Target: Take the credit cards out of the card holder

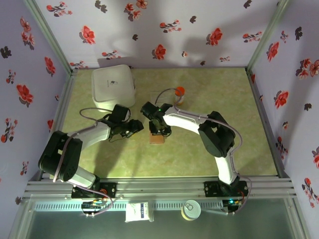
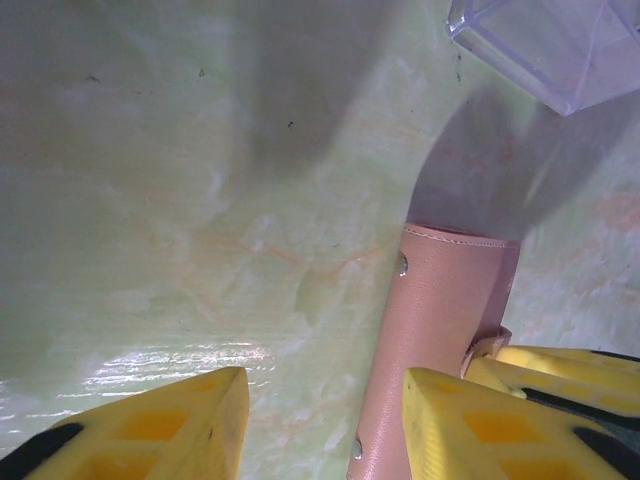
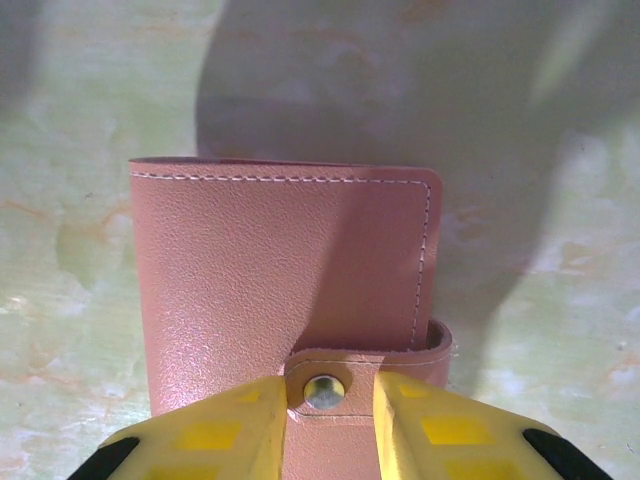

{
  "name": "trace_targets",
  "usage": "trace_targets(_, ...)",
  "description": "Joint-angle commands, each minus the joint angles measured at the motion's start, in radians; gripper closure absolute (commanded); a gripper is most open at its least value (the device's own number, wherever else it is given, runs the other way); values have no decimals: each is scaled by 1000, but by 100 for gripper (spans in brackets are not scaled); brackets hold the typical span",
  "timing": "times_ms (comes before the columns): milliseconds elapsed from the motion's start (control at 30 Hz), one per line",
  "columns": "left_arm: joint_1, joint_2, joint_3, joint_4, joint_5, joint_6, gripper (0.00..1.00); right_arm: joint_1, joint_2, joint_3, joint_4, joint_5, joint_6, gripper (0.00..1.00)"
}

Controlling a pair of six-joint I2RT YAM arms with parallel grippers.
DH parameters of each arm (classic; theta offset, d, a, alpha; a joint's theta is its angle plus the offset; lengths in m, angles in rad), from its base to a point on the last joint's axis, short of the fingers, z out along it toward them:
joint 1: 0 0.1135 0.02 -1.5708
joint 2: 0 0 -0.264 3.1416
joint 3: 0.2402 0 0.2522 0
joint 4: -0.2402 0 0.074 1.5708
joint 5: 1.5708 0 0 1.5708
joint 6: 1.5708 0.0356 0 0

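Card holder (image 3: 280, 270) lies closed on bench (image 1: 209, 159), just nearer than bottle (image 1: 179, 92); judged soft, light. Your right end effector (image 3: 328, 405) is part open over its snap tab (image 3: 325, 388), the sensible place to hold; left end effector (image 2: 325, 405) open.

walls (image 1: 164, 30): pale lilac, red-black flower print | table (image 1: 254, 109): mottled yellow-green | front rail (image 1: 159, 186): aluminium
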Motion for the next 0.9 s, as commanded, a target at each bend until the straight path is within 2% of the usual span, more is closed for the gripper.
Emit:
trace_targets(0, 7, -11, 20, -7, 23, 20, 60, 6, 34, 21, -22, 18, 3, 72)
trace_targets(300, -26, 32, 60, 8, 56, 22, 67, 4, 31, -14, 15, 6, 5, 78)
trace_targets(467, -43, 62, 81, 11, 58, 18, 67, 5, 29, -15, 37, -12, 1, 68)
trace_targets(633, -50, 84, 93, 7, 60, 16, 67, 0, 44, -18, 43, -29, -1, 64)
trace_targets(867, -52, 93, 108, -11, 60, 21, 68, -5, 53, -30, 38, -19, -2, 73)
